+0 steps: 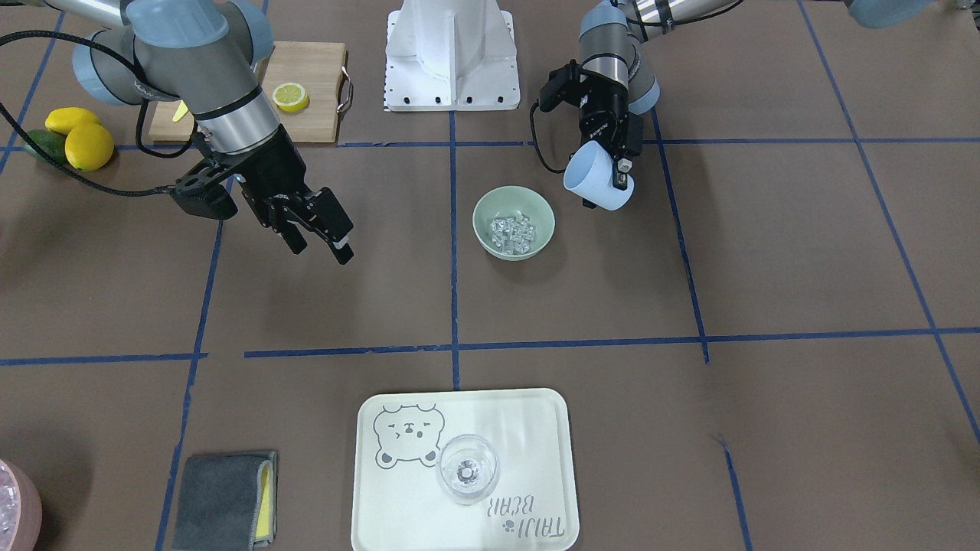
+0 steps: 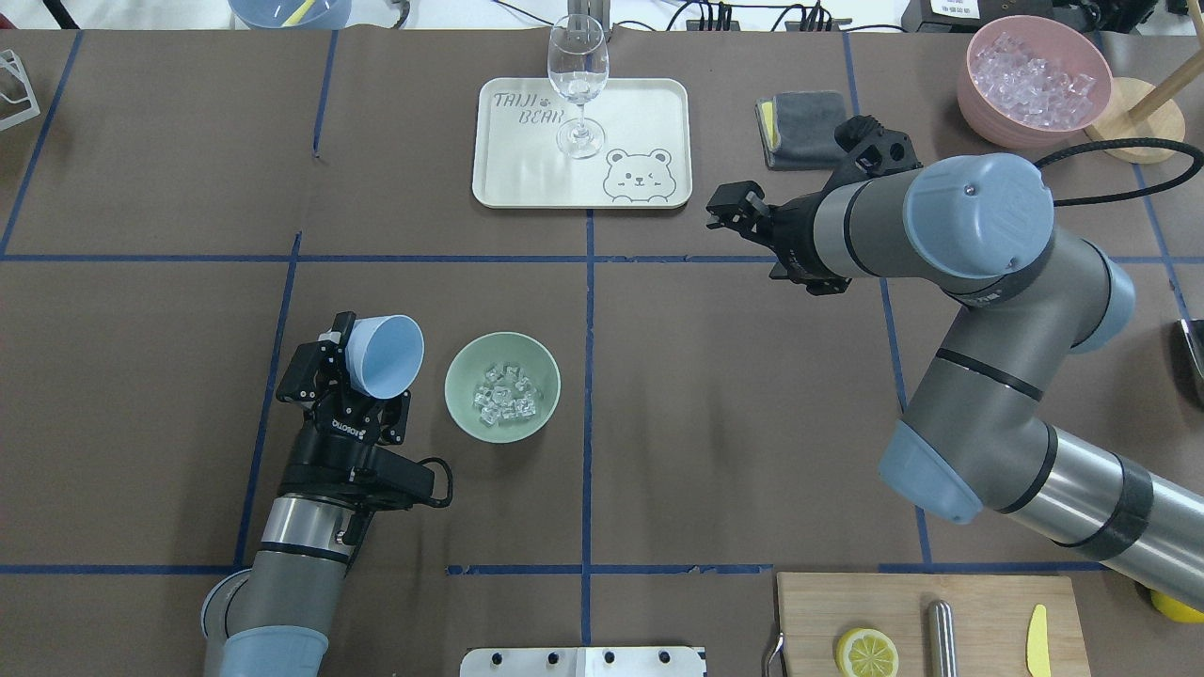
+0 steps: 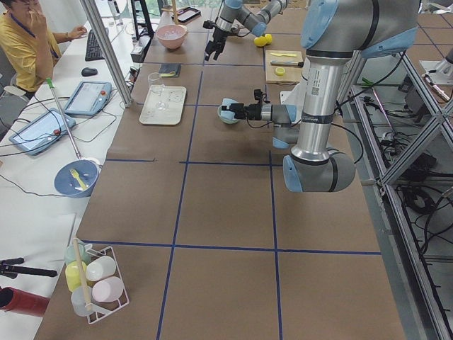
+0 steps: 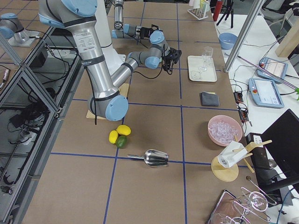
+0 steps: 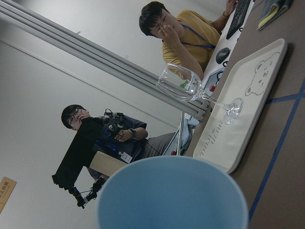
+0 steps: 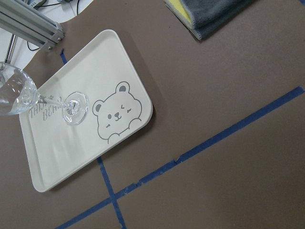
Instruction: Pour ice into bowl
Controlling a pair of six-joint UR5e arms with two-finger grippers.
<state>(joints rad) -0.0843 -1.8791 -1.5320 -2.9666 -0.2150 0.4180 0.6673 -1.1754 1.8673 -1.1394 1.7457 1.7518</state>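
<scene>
Blue cup [image 2: 384,355], tilted, clamped in left pincer [image 2: 354,369], just beside bowl [image 2: 454,385] of ice [image 2: 503,404]; right pincer [image 1: 321,253] apart, well away.

**Lighting and image quality.** Light is even and diffuse from above, and no view is dim. On the matte brown paper-covered table [image 1: 766,252] shadows are soft-edged: a faint one rims the round pale sage-green plastic bowl [image 1: 543,218], and broader ones lie under the arms. Small glints mark the heap of clear glassy ice cubes [image 1: 512,232] and the clear stemmed wine glass [image 2: 578,70]. In the left wrist view, the light-blue plastic cup [image 5: 172,195], close to the lens, is blurred. The side views show wide-angle stretch towards their edges.
</scene>
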